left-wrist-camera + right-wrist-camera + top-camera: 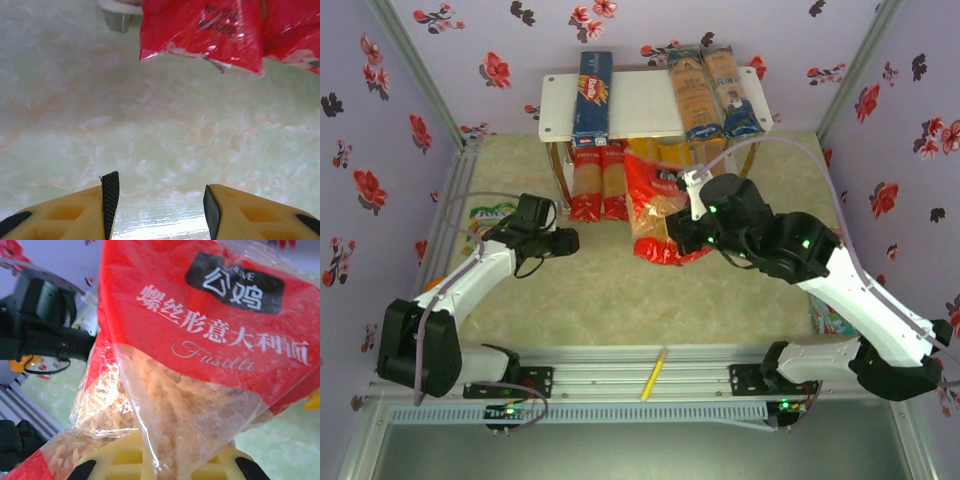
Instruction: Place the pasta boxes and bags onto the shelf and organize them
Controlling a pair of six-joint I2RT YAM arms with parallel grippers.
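Note:
The white shelf (645, 100) stands at the back. On its top tier lie a dark-blue pasta box (593, 95) and two blue-ended spaghetti bags (715, 92). Two red-ended spaghetti bags (598, 180) lie on the lower tier, and their red ends (205, 30) face my left gripper. The wide red fusilli bag (655, 205) (200, 330) is held up in the air in front of the shelf, high over the table. My right gripper (682, 222) (167, 465) is shut on its clear film. My left gripper (570, 240) (160, 205) hovers open and empty over the marble table, just short of the red ends.
A thin yellow pen (653, 375) lies on the front rail. Colourful sweets packets sit at the left wall (490, 215) and beside the right arm (830, 320). A shelf foot (117, 17) stands left of the red ends. Floral walls close in three sides.

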